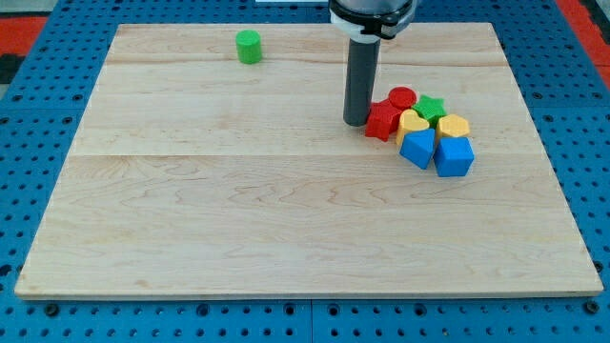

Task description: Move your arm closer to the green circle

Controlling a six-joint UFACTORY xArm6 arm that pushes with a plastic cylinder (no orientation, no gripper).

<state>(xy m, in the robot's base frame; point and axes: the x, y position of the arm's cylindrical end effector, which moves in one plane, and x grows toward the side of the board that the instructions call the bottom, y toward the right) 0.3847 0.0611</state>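
Green circle (249,46), a smooth little cylinder, sits alone near the view's top left on the pale wood-grain table (238,210). Well to its right, my tip (355,122) touches the red star (383,120), fronting a tight cluster: red cylinder (402,97), yellow heart (414,122), green star (432,106), blue blocks (454,156). There's no gripper here, just the rod.

The bench (238,219) is a pale wooden board made of joined planks, lying on a blue pegboard surface (29,314). A green round block (249,46) stands alone near the view's top left. Well apart from it, at the view's right, a tight cluster lies packed together: a red star-like block (383,120), a red round block (402,97), a green star block (432,107), a yellow heart block (413,122), another yellow block (454,126), and two blue blocks (416,149) (454,157).
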